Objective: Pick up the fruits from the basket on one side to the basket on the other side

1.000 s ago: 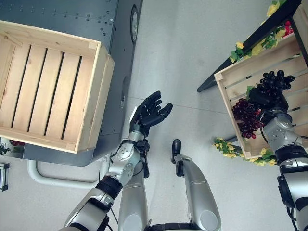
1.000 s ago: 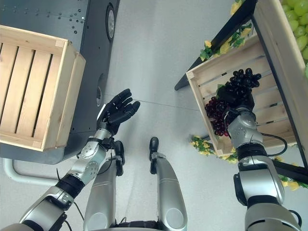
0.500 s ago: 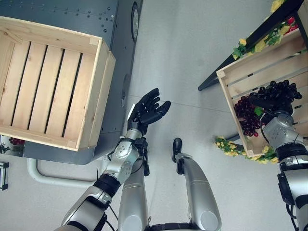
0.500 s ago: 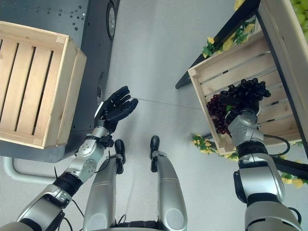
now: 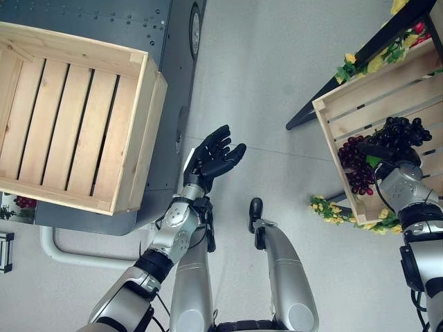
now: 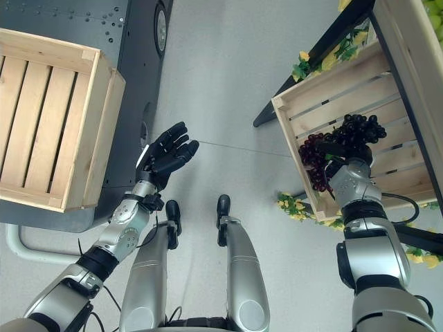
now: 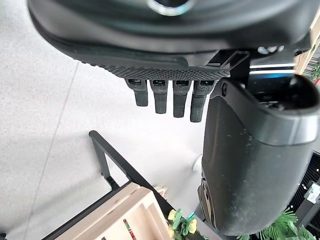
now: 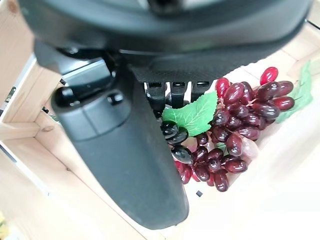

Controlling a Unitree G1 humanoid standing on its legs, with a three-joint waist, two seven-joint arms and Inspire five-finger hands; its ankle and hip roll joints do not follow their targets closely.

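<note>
Dark purple grapes [image 5: 354, 164] and a black bunch [image 5: 400, 130] lie in the slatted wooden crate on the robot's right [image 5: 360, 90], and the right hand [image 6: 345, 149] sits on top of them. From the right wrist view, its fingers [image 8: 172, 93] are spread over the black bunch beside a green leaf [image 8: 192, 116]; judge this no grasp. Once the bunch is gripped, lift straight up and clear the crate wall before you swing across to the crate on the left [image 5: 69, 124]. The purple bunch runs lengthwise along the crate's near wall, tip towards the robot. The left hand [image 5: 213, 160] waits palm inward, fingers relaxed and apart.
</note>
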